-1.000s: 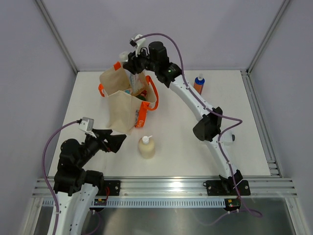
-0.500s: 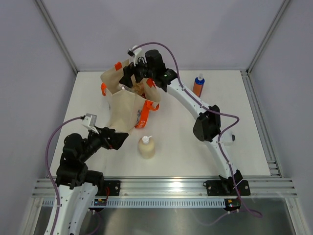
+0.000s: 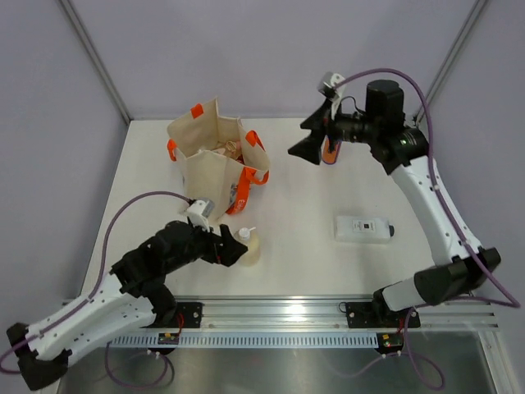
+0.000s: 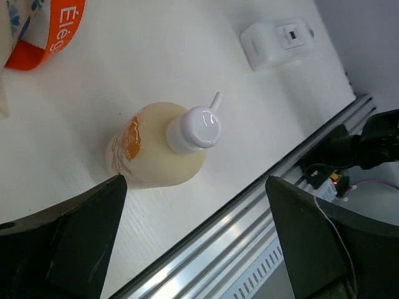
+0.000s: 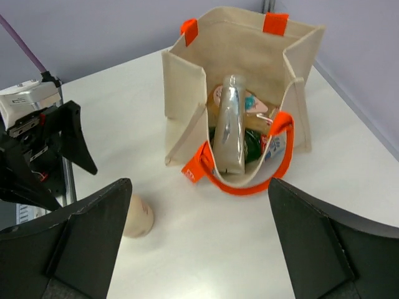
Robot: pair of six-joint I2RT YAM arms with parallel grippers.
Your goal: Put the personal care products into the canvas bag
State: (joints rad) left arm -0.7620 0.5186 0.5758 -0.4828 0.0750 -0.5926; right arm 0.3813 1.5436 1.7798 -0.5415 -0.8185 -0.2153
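Observation:
The canvas bag (image 3: 215, 156) stands open at the back left. In the right wrist view the bag (image 5: 187, 87) holds a silver tube (image 5: 230, 124), a green bottle (image 5: 256, 144) and more. My right gripper (image 3: 297, 139) hangs open and empty, high up to the right of the bag, partly hiding the orange bottle (image 3: 331, 152). The cream pump bottle (image 3: 249, 246) stands near the front. My left gripper (image 3: 233, 249) is open right beside it. Seen from the left wrist, the pump bottle (image 4: 156, 149) sits just ahead of the jaws of the open left gripper (image 4: 194, 187). A flat white bottle (image 3: 363, 228) lies at the right.
The bag's orange handle (image 4: 53, 28) hangs down its near side. The metal rail (image 3: 279, 310) runs along the table's front edge, close to the pump bottle. Grey walls close in the back and sides.
My right gripper opened over the bag, leaving the silver tube inside, then rose and swung right. The left arm moved right and down to the cream pump bottle.

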